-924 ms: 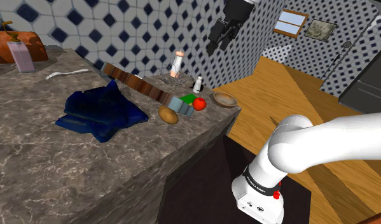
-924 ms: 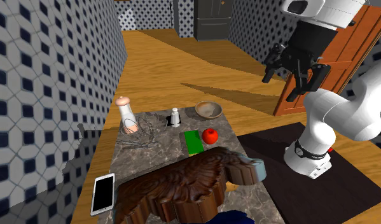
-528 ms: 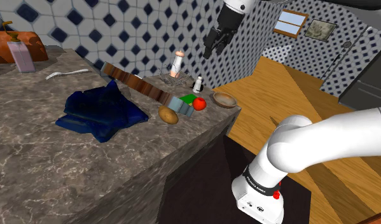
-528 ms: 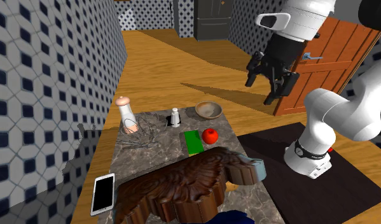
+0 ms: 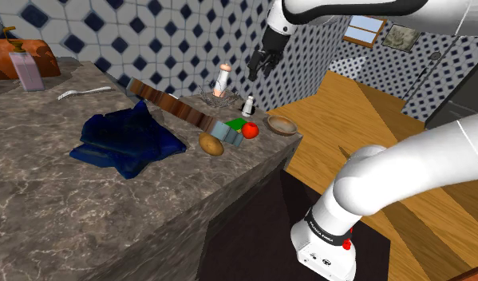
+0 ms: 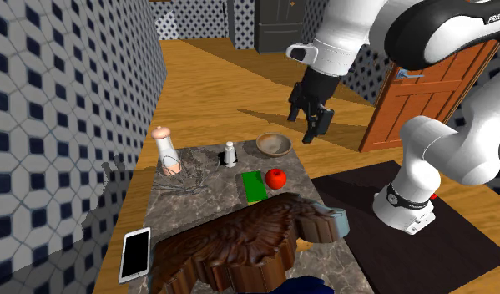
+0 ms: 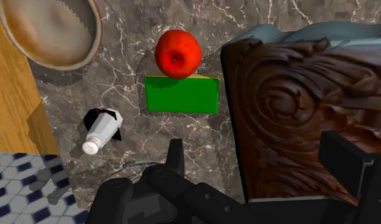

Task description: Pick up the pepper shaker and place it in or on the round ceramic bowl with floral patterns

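Gripper (image 5: pixel 261 64) has swung toward the shoulder view's left and dropped a bit. It's now hanging high above the marble counter's (image 5: pixel 37 191) far end, fingers spread wide, nothing in them. Bowl (image 6: pixel 274 144) sits at the far corner edge. Pepper shaker (image 6: pixel 229 154) stands upright left of it in both exterior views, cap up, with a small black item right against its base.

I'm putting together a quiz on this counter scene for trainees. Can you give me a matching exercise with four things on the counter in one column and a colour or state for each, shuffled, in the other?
Things:
1. pepper shaker
2. bowl
3. apple
4. phone

Descriptions:
A. red, beside the green block
B. lying flat, black screen
C. small, white, standing upright
D. round, brownish, empty

Pairs: 1-C, 2-D, 3-A, 4-B
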Robot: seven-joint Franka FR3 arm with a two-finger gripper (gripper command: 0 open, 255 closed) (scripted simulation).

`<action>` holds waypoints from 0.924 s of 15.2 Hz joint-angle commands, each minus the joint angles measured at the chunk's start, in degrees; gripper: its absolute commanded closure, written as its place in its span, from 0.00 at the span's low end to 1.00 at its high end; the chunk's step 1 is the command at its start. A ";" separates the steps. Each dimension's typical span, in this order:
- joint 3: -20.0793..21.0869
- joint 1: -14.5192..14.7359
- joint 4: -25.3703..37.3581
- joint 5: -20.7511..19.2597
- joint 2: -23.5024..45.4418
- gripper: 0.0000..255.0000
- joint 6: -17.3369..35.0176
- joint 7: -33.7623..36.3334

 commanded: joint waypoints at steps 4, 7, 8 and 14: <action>-3.40 -1.61 1.78 -1.03 8.40 0.00 6.22 -2.54; -5.25 -2.41 3.76 -1.09 13.74 0.00 9.31 -4.02; -5.85 -2.68 4.55 -1.02 15.57 0.00 10.26 -4.55; -9.09 -4.32 10.53 0.57 27.01 0.00 15.08 -8.04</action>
